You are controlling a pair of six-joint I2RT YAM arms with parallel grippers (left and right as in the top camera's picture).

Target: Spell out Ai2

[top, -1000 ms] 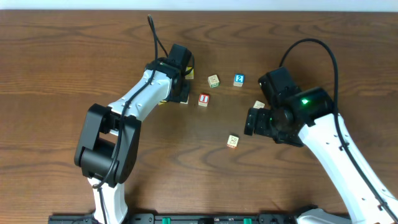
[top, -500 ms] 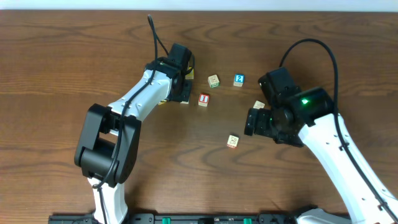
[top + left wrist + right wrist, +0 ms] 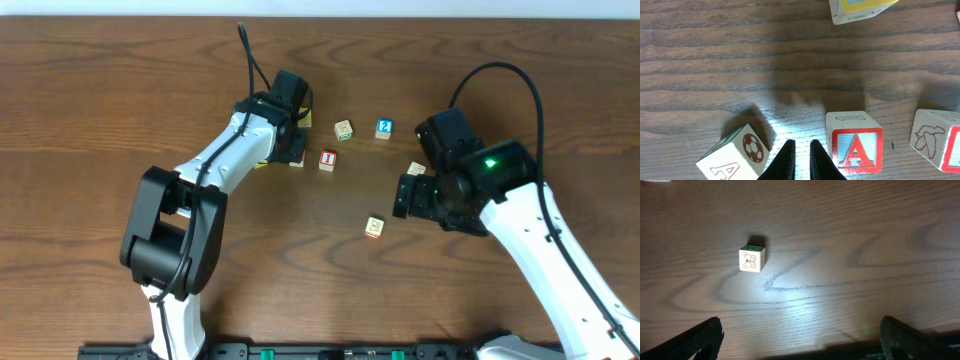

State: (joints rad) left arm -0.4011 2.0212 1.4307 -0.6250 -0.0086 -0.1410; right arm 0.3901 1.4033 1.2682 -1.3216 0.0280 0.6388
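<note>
Your left gripper (image 3: 800, 152) is nearly closed, fingers a narrow gap apart w/ nothing between them, tips low over the wood. The A block (image 3: 855, 147) sits just beside the fingers on their right in the left wrist view. It is upright, red "A" facing the camera, and I cannot tell if it touches them. From overhead the A block is hidden under the left wrist. The I block (image 3: 327, 159) lies just right of that wrist, and the 2 block (image 3: 384, 128) is further right and a bit farther back, apart from both arms.

Your right gripper (image 3: 800, 325) is wide open and empty, well apart from all 3 letters.

The surface is a dark brown wood-grain table (image 3: 100, 100). Behind its far edge only a pale strip shows.

Other things:
- A soccer-ball cube (image 3: 735, 155), tilted, is near the nearly closed fingers on their left, so they stand between it and the A block.
- A green-marked cube (image 3: 343, 130) lies between the I block and the 2 block, slightly behind.
- A pale cube (image 3: 415, 168) is partly covered by the right arm.
- A butterfly cube (image 3: 751, 259) is alone in front of the right gripper.
</note>
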